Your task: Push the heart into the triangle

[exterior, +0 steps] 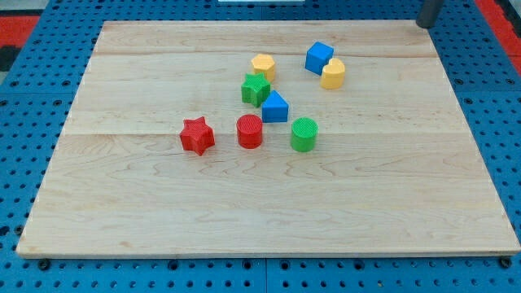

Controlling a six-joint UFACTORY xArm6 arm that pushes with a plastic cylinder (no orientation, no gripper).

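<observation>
While my tip (423,24) hangs at the view's top-right corner, past the far edge of the bench (122,212) and well apart from every block, the push has not begun. The arm carries no gripper, only a dark rod, so nothing is clenched or grasped, and the tip touches no block.

Nearest the tip lies the yellow heart (332,73), up in the right part of the cluster, just beside the blue cube (319,57) on its upper left; whether the two touch cannot be told. The blue triangle (274,107) sits near the heart, down and to the view's left of it, with a bare strip of board between them. A green star (255,89) presses against the triangle's upper-left side, and a yellow hexagon (263,65) stands just above that star. Further toward the view's bottom are a green cylinder (304,134), a red cylinder (249,131) and, leftmost, a red star (196,135).

By this judgement, all of the task remains. The tip must come down to the heart's upper-right side, slip past the cube, and drive the heart diagonally toward the triangle until they meet.
</observation>
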